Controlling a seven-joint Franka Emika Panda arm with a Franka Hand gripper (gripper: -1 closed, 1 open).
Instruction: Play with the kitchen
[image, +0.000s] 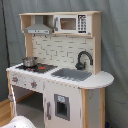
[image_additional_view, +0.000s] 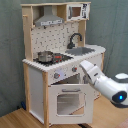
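The kitchen (image_additional_view: 60, 55) stands on a wooden floor (image_additional_view: 15, 119) before a grey curtain (image_additional_view: 112, 25), with a metal pot (image_additional_view: 45, 56) on the stovetop at one end of its counter, a grey sink (image_additional_view: 82, 50) and a black faucet (image_additional_view: 75, 39) toward the other end. In the second exterior view the white arm (image_additional_view: 107, 85) reaches in from the second exterior view's right toward the counter's front edge above the oven door (image_additional_view: 67, 102), which hangs ajar. The gripper (image_additional_view: 81, 67) is in the air, clear of that front edge, and I cannot tell how its fingers stand.

Your first exterior view faces the kitchen (image: 57, 70) from its sink end, from above the counter. Your second exterior view looks from the stove end, slightly higher; both share much of its front.
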